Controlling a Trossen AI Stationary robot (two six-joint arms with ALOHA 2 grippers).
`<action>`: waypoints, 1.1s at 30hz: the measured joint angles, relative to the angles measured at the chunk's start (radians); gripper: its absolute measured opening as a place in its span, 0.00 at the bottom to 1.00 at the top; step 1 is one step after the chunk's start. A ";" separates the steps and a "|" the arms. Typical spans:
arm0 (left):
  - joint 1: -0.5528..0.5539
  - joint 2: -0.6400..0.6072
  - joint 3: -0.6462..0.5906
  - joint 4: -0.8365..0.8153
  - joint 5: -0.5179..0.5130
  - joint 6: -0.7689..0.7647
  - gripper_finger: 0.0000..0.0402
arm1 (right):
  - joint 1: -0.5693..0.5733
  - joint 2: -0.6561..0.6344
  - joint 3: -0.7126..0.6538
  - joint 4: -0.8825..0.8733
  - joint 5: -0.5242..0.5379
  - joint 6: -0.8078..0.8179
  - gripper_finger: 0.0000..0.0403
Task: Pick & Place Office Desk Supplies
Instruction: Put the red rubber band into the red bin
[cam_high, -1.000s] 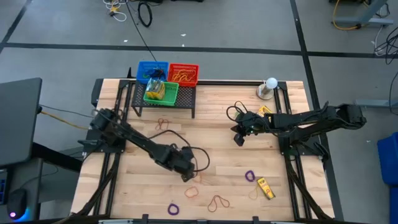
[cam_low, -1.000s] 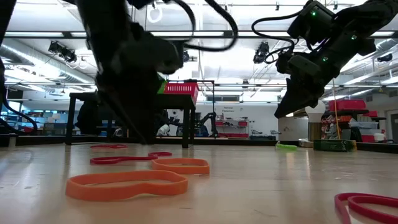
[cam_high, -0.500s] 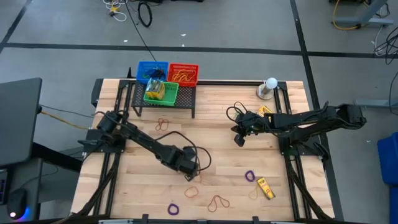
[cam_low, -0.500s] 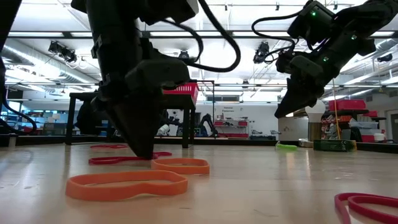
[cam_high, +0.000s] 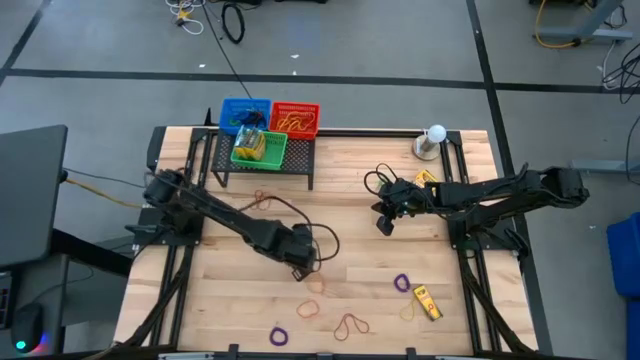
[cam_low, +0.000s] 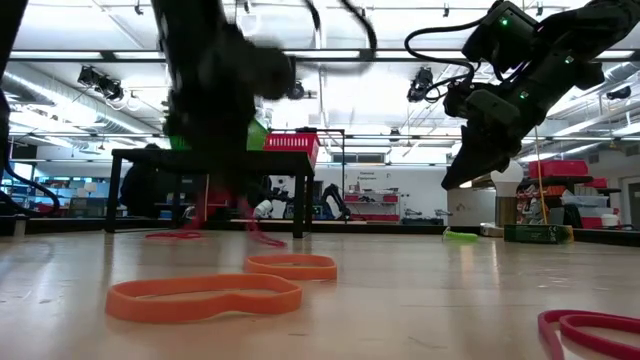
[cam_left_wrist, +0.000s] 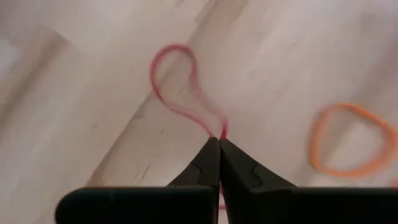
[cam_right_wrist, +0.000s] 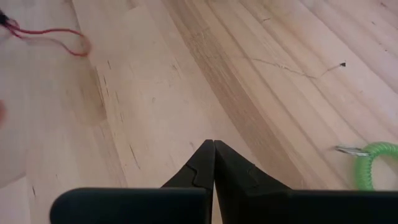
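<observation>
1. On the bench (cam_high: 350, 190) in the high view, the left claw (cam_high: 298, 268) sits mid-bench; purple loops (cam_high: 402, 283) number two and one yellow crayon box (cam_high: 428, 301) lies near the front.
2. In the low view, two orange loops (cam_low: 205, 296) lie flat.
3. In the left wrist view, that claw is pinched tight on a red rubber band (cam_left_wrist: 186, 93): light, limp, best nipped at one end.
4. In the right wrist view, the right claw (cam_right_wrist: 213, 144) is closed, empty, hovering.

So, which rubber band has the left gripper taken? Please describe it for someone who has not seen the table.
Start at the wooden table, near its middle. The left gripper is shut on a red rubber band that dangles from its tips. The orange bands nearby lie flat.
</observation>
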 joint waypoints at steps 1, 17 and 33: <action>0.000 -0.025 0.000 -0.008 -0.001 0.002 0.01 | 0.000 0.000 0.000 0.000 0.000 0.000 0.03; 0.128 -0.450 0.000 0.067 -0.280 0.061 0.01 | -0.001 0.000 0.000 0.103 0.003 0.004 0.03; 0.714 -0.513 0.002 0.392 -0.117 0.562 0.01 | -0.003 0.003 0.000 0.182 0.223 0.241 0.03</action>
